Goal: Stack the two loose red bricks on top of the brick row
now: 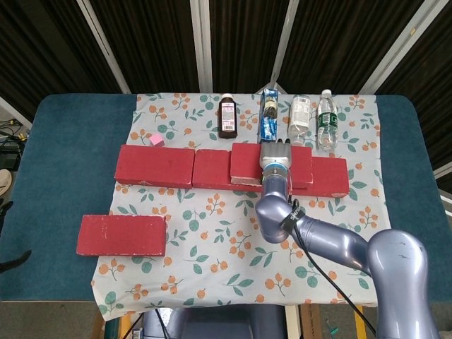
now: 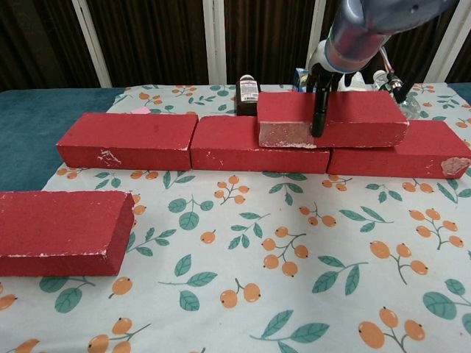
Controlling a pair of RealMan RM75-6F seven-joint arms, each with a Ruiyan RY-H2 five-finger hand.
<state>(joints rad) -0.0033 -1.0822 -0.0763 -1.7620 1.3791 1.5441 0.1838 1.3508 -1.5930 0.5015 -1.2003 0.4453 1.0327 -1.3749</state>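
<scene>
Three red bricks form a row across the floral cloth: left [image 1: 154,166], middle [image 1: 210,169] and right [image 1: 330,178]. A fourth red brick [image 2: 353,118] lies on top, spanning the joint between the middle and right bricks [image 1: 246,161]. My right hand [image 1: 275,154] grips this upper brick from above, with a dark finger [image 2: 319,110] down its front face. Whether the brick's full weight rests on the row I cannot tell. Another loose red brick [image 1: 121,235] lies flat at the front left [image 2: 62,232], away from either hand. My left hand is partly in sight at the left edge.
Behind the row stand a brown bottle [image 1: 227,116], a blue packet [image 1: 269,113] and two clear bottles [image 1: 300,119] [image 1: 325,120]. A small pink block [image 1: 157,140] sits behind the left brick. The cloth [image 1: 233,268] covers a blue table [image 1: 63,176].
</scene>
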